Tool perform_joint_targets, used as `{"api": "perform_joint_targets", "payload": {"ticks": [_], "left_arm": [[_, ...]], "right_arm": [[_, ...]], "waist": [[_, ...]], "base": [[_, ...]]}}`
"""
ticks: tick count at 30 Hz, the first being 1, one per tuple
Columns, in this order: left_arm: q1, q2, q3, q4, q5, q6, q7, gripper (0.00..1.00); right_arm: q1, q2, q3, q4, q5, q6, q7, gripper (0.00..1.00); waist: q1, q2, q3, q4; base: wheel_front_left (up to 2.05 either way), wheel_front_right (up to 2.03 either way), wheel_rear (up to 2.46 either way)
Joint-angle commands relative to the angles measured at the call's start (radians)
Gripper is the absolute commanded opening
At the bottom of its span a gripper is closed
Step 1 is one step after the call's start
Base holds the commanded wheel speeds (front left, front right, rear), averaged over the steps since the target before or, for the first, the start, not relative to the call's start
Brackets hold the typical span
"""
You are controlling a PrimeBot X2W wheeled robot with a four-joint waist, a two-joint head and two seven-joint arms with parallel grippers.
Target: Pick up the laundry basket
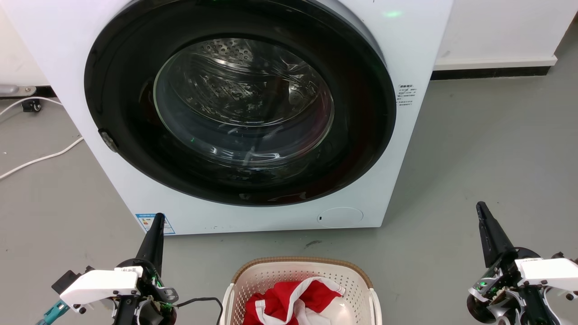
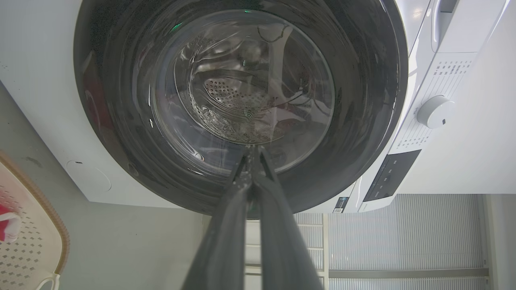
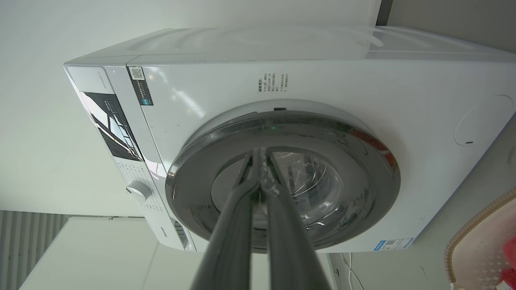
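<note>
The laundry basket (image 1: 271, 280) is cream-white perforated plastic with a brown woven rim. It stands on the floor at the bottom centre of the head view and holds a red and white garment (image 1: 298, 298). Its rim also shows in the left wrist view (image 2: 56, 225) and the right wrist view (image 3: 471, 229). My left gripper (image 1: 158, 219) is to the left of the basket, shut and empty, fingers pointing at the washer. My right gripper (image 1: 481, 208) is well to the basket's right, likewise shut with nothing in it. Both are clear of the basket.
A white front-loading washing machine (image 1: 397, 135) with a closed dark round door (image 1: 239, 99) stands directly behind the basket. A white cable (image 1: 40, 158) runs across the grey floor at the left. Open floor lies to the right of the machine.
</note>
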Motion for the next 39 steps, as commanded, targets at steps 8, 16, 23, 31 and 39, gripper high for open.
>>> {"api": "perform_joint_targets", "payload": {"ticks": [8,16,23,31,39], "left_arm": [[-0.004,0.002,0.001,-0.001,0.001,-0.002,0.001,0.00],[-0.004,0.002,0.001,-0.001,0.001,-0.002,0.001,0.00],[0.020,-0.004,-0.005,0.021,0.002,0.000,-0.006,1.00],[0.023,-0.003,0.000,-0.007,0.092,0.000,-0.047,1.00],[0.026,-0.002,0.006,-0.043,0.246,0.008,-0.085,1.00]], "right_arm": [[-0.006,-0.002,0.000,-0.002,0.004,0.000,0.000,0.00],[-0.006,-0.002,0.000,-0.002,0.004,0.000,0.000,0.00],[0.022,0.003,0.003,0.024,-0.003,0.000,-0.006,1.00],[0.028,0.002,0.001,-0.002,-0.106,0.000,-0.047,1.00],[0.039,0.002,0.015,-0.054,-0.312,0.000,-0.084,1.00]], "waist": [[0.0000,0.0000,0.000,0.000],[0.0000,0.0000,0.000,0.000],[0.0000,0.0000,0.000,0.000],[0.0000,0.0000,0.002,0.000],[0.0000,0.0000,0.004,0.000]], "base": [[0.00,0.00,0.00],[0.00,0.00,0.00],[0.00,0.00,0.00],[0.00,0.00,0.00],[0.00,0.00,0.00]]}}
